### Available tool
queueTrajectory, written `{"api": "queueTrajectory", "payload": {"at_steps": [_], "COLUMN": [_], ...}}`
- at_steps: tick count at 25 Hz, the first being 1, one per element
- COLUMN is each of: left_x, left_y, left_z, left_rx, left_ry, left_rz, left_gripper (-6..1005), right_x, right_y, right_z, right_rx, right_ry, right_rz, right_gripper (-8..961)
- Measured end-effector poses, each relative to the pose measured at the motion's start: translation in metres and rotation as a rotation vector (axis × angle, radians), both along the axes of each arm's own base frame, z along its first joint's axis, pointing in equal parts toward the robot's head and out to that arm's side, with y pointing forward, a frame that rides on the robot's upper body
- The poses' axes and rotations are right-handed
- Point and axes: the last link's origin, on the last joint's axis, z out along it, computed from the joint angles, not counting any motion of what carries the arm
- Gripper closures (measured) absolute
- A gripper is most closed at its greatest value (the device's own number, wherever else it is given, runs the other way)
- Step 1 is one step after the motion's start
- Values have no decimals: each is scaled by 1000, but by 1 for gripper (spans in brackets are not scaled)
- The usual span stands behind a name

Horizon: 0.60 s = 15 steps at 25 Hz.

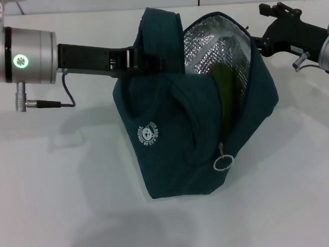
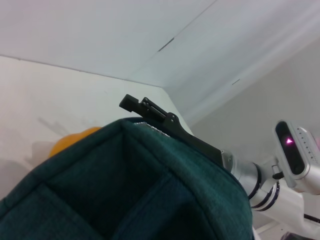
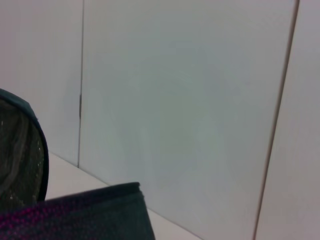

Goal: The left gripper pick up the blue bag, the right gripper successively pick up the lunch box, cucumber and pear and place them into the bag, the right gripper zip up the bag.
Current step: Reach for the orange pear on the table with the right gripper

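Gripping the blue bag [image 1: 172,151] handle, left claw [image 1: 148,58]; right claw wide open.

Cucumber [image 1: 224,91] mostly buried in blue bag [image 1: 172,157]; pear [image 2: 75,140] half hidden behind bag; lunch box unseen

blue bag [image 1: 171,145]: matt cloth | lining [image 1: 215,41]: shiny crinkled foil | zipper ring [image 1: 224,163]: metal
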Motion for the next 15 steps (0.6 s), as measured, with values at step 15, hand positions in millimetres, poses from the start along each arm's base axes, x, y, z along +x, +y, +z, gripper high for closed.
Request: {"api": "queueTrajectory", "payload": {"at_steps": [15], "left_x": [0], "left_y": [0], "left_z": [0], "left_rx": [-2], "left_ry": [-22], "left_rz": [8], "left_gripper": [961], "right_x": [-4], "right_y": [1], "right_z": [-3], "right_rx": [-5], "right_ry": [-13], "right_rz": [13], "right_gripper": [415]}}
